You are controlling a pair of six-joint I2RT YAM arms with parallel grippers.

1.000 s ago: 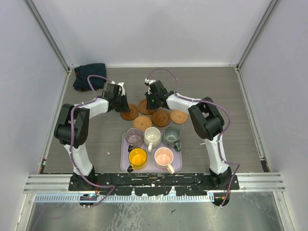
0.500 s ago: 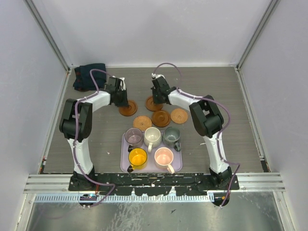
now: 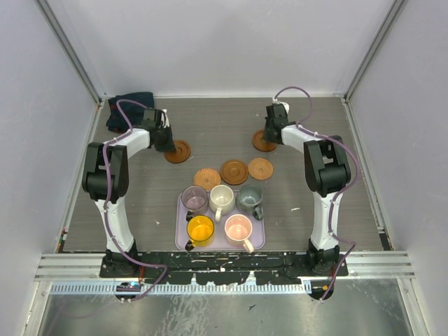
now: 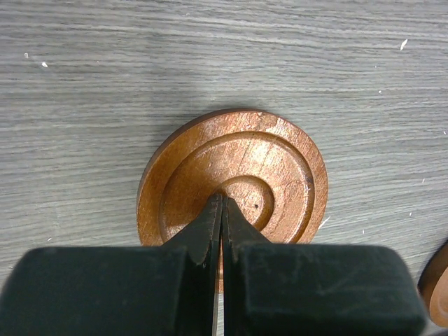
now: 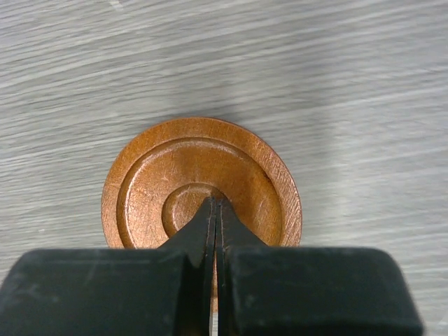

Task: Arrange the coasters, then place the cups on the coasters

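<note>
Two coasters have my shut grippers pressing on them, tips closed on their centres. The left gripper [image 3: 168,143] [image 4: 222,199] rests on a dark brown coaster [image 3: 178,151] [image 4: 280,168] at the back left. On another coaster [image 3: 264,142] [image 5: 175,168] at the back right sits the right gripper [image 3: 268,136] [image 5: 213,201]. Neither holds anything between its fingers. Three more coasters [image 3: 207,178], [image 3: 234,171], [image 3: 260,168] lie in a row mid-table. Several cups stand on the lavender tray [image 3: 218,241]: purple [image 3: 194,199], cream [image 3: 222,199], grey-green [image 3: 249,197], yellow [image 3: 200,229], pink [image 3: 238,227].
A dark folded cloth [image 3: 129,110] lies in the back left corner, just behind the left arm. The rim of a neighbouring coaster [image 4: 437,283] shows at the right edge of the left wrist view. White walls close in the table on three sides.
Both arms swung outward from the middle. The left gripper slid its coaster to the left, and the right gripper slid its coaster to the right and back, away from the cluster.
</note>
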